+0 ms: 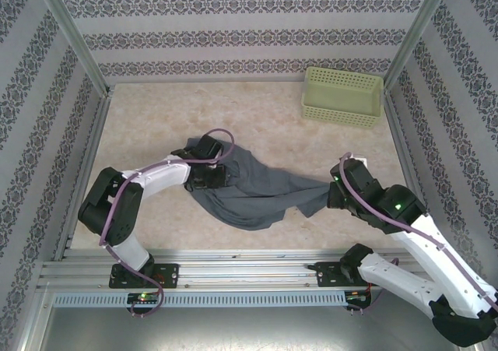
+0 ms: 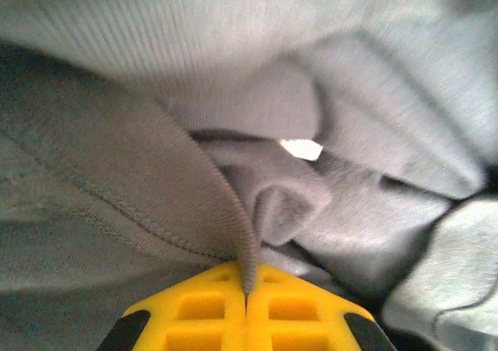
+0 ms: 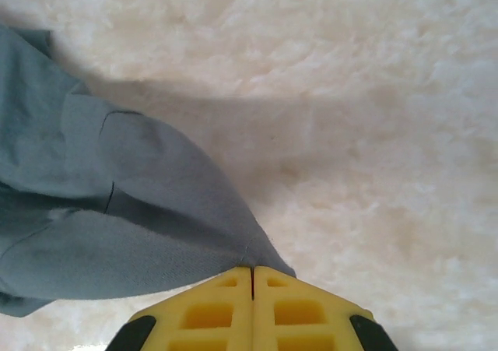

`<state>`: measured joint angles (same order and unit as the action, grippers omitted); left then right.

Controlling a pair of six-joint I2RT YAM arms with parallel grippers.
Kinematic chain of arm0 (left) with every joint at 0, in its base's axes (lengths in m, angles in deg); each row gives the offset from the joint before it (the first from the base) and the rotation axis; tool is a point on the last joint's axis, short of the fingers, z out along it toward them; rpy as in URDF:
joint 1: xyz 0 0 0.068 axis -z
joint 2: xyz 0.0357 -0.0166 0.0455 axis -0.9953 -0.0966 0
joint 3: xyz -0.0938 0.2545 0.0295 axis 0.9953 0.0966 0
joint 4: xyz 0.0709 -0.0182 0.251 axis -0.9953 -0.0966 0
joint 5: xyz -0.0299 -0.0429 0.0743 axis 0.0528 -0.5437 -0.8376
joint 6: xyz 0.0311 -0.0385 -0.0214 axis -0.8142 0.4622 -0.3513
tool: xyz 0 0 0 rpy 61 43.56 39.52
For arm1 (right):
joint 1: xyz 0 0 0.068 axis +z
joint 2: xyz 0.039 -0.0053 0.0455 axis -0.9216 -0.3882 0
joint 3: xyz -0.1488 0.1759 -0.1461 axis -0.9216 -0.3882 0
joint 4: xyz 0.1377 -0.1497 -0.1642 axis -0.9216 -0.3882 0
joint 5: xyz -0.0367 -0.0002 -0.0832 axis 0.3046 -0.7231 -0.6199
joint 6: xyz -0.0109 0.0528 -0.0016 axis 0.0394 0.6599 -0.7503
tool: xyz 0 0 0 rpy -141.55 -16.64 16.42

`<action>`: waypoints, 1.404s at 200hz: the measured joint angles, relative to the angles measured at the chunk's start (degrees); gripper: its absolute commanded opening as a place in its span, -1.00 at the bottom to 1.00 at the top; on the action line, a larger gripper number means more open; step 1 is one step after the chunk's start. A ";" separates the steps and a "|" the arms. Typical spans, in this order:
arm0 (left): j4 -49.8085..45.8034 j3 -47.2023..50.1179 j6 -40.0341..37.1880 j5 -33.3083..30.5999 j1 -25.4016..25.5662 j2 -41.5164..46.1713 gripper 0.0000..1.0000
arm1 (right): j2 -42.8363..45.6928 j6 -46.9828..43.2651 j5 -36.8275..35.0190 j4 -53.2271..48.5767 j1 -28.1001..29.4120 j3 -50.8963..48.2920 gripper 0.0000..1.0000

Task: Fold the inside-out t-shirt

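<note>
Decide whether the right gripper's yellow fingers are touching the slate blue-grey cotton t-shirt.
Touching. The right wrist view shows the right gripper shut on a fold of the slate blue-grey cotton t-shirt, with cloth pinched between its yellow fingers.

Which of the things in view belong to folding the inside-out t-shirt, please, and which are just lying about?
Part of the job:
- t-shirt, bunched on the table
- left gripper, shut on its fabric
- right gripper, shut on its fabric

Just lying about:
- pale green basket, at the table's far right corner
</note>
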<state>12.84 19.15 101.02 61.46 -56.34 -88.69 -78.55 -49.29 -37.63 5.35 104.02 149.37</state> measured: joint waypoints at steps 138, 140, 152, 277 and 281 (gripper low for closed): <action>7.10 16.33 5.51 -2.36 2.91 27.28 -0.49 | -6.86 3.13 12.85 17.20 -18.01 -17.46 -1.00; 7.08 16.48 5.95 -2.10 3.41 27.28 -0.44 | -6.99 3.13 13.14 17.62 -18.84 -17.46 -1.00; 7.04 16.81 6.51 -0.74 5.66 27.23 -0.13 | -8.02 2.84 14.36 19.67 -22.97 -17.20 -1.00; 2.19 -0.44 0.90 -0.81 -15.50 9.66 0.54 | -10.47 -1.38 18.78 26.80 -25.68 -12.07 0.49; 2.34 -0.74 0.81 -0.44 -15.47 8.37 0.50 | -9.70 -0.96 18.80 27.17 -24.02 -12.76 0.50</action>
<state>15.18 18.40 101.83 61.03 -71.81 -80.32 -88.25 -50.25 -18.83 32.52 80.00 136.61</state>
